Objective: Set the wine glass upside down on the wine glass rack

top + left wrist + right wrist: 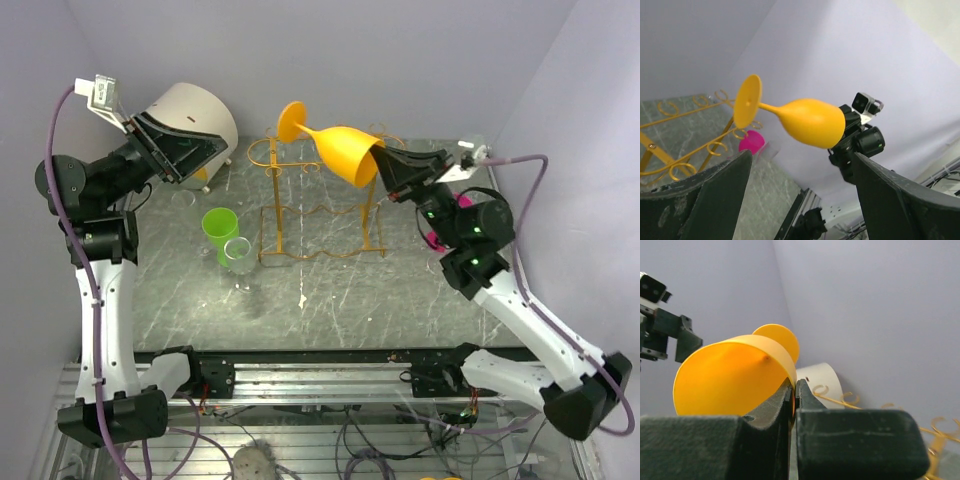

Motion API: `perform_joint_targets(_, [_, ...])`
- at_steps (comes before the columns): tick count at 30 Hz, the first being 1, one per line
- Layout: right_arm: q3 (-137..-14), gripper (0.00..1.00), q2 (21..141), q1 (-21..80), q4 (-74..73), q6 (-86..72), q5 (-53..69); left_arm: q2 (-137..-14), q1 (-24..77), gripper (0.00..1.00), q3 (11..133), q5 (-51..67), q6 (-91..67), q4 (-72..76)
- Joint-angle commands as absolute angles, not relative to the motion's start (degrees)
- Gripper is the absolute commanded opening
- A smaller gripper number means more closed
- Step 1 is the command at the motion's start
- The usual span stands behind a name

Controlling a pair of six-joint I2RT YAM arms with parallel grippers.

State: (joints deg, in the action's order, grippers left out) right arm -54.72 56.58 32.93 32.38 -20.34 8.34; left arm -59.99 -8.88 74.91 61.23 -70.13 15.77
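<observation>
Right claw [794, 390] pinching wine glass [735, 380], rack [650, 146] cropped

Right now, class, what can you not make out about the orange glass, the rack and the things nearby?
- Right wrist view: most of the wine glass rack, behind the right gripper and wine glass.
- Left wrist view: where the rim is gripped, behind the bowl; the pink object, half hidden by the left gripper.
- Top view: the clear glass nearest the left gripper, too faint to tell its shape.
</observation>
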Motion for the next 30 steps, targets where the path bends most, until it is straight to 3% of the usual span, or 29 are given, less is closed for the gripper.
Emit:
perform_joint_targets(1, [-60.7, 0.00, 63.2, 43.6, 44.8, -4.8, -3.2, -61.0, -8.1, 0.92, 74.5, 57.1, -92.8, 15.0])
perform_joint_targets(4, [-62.4, 0.00, 69.4, 52.6, 54.2, 7.7, -8.7, -63.1, -8.1, 0.89, 76.4, 56.2, -89.9, 10.2])
perform_joint_targets(15, [-63.9, 0.00, 84.2, 55.2, 76.7, 17.7, -9.1, -67.1, -8.3, 0.87, 78.9, 54.8, -87.7, 8.0])
perform_joint_targets(23, [-65.9, 0.00, 90.6, 58.7, 87.0, 24.8, -10.9, -69.1, -8.7, 0.85, 79.2, 53.3, -86.3, 5.8])
perform_joint_targets(30, [-70.2, 0.00, 94.9, 60.7, 85.3, 24.3, -8.8, -70.0, -8.9, 0.83, 79.0, 54.4, -89.4, 11.1])
